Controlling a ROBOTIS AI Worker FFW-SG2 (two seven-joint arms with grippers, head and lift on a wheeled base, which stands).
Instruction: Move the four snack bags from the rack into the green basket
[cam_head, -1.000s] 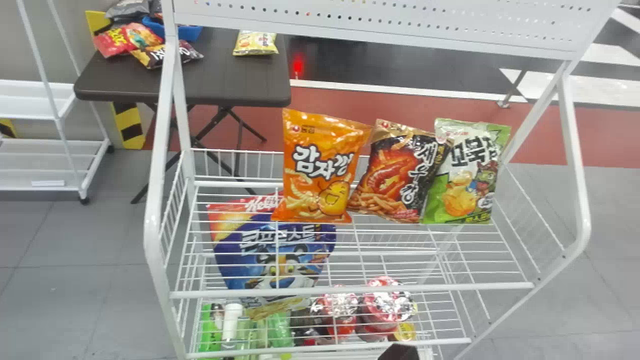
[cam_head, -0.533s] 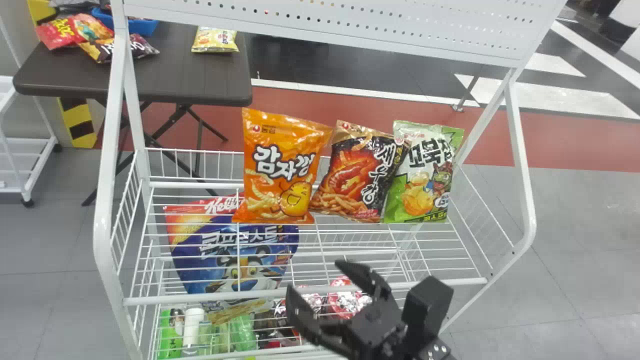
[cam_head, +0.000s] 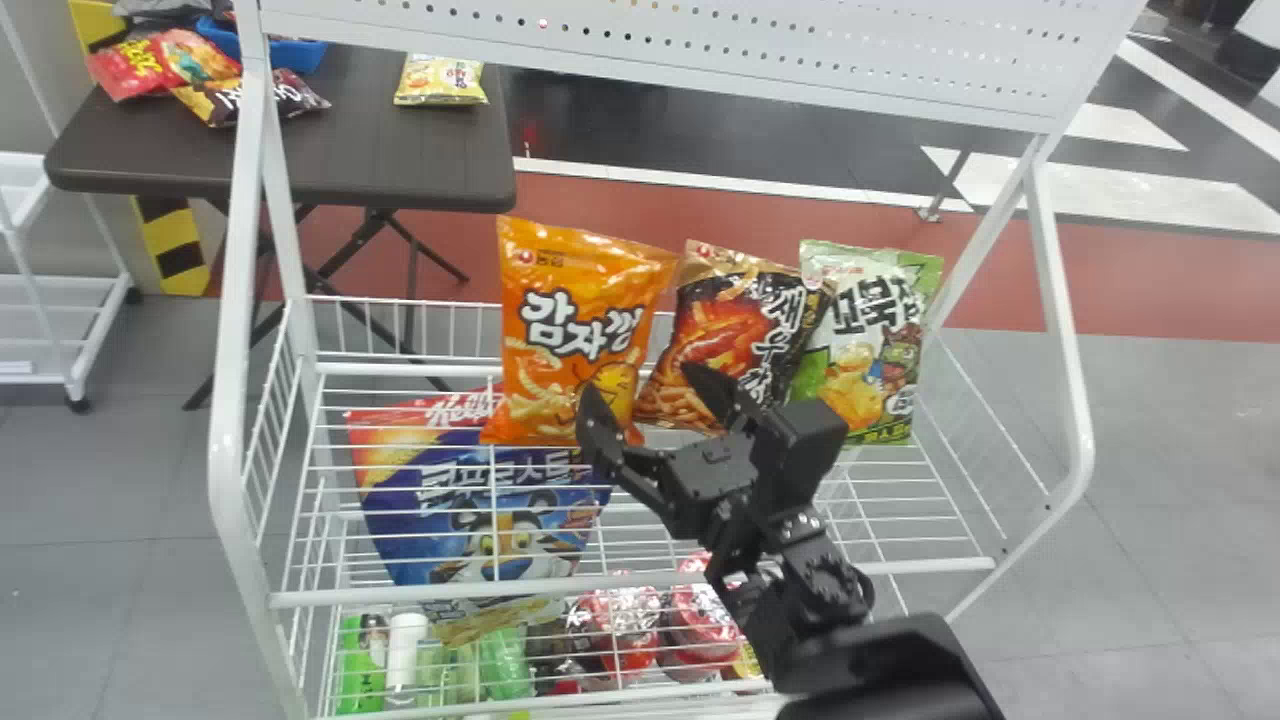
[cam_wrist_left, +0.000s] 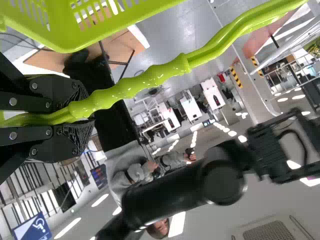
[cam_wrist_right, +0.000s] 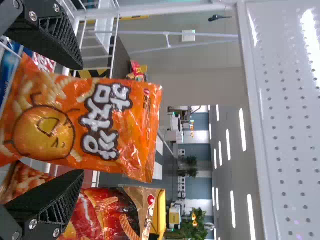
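- Our nearest thing, the orange bag (cam_head: 570, 330), stands left of the middle of the rack's upper wire shelf (cam_head: 320, 598), toward its rear edge, its face turned to us.
- Just beside it, we have the dark bag (cam_head: 715, 330); beyond that, the green-and-white bag (cam_head: 868, 345) stands toward the shelf's right rear corner.
- The blue bag (cam_head: 520, 520) shows through the wires toward the left edge; we take it for the fourth, though we can't be sure which tier bears it.
- Our right gripper (cam_head: 642, 383) is in front of the orange and dark bags, fingers spread, grasping nothing.
- Our left gripper (cam_wrist_left: 75, 119) is clamped on the handle (cam_wrist_left: 125, 92) of the green basket (cam_wrist_left: 60, 42).
- We judge the step in hand to be the approach for the first pick, most likely the orange bag, with all the bags yet to go.
- Next we'd line the fingers up astride the orange bag, push in, close gently, then lift it clear and bring it to the basket. The far finger could snag the dark bag.
- Half a second ago our right gripper was down by the shelf's front rail; it has since risen and moved in toward the bags, fingers apart both times. The bags have kept their places on the rack.
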